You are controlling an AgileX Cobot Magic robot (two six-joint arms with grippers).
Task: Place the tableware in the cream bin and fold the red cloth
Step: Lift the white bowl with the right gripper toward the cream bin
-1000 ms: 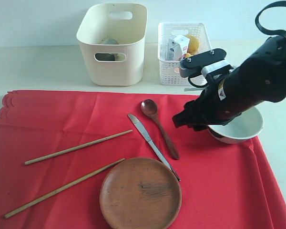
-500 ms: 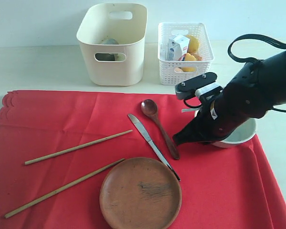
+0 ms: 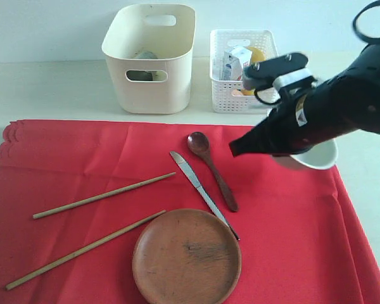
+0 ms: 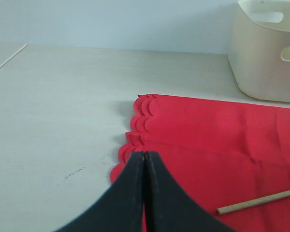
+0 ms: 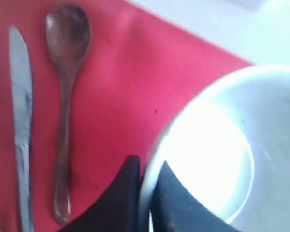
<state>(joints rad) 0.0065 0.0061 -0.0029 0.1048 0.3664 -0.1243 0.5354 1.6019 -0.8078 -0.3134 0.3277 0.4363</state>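
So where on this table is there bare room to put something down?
In the exterior view, bare red cloth lies right of the round brown plate, and more between its bin-side edge and the upper long wooden chopstick. The pale tabletop is free left of the tall cream plastic bin. The middle is crowded: metal knife, dark wooden spoon, plate.

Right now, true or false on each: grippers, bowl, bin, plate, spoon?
1. Right gripper is clamped on the bowl rim. True.
2. Left gripper is open. False: it is shut, with nothing in it.
3. Bin stands off the cloth, beside the basket. True.
4. Plate is in the bin. False: it lies on the cloth.
5. Spoon lies on bare table. False: it lies on the cloth, beside the knife.
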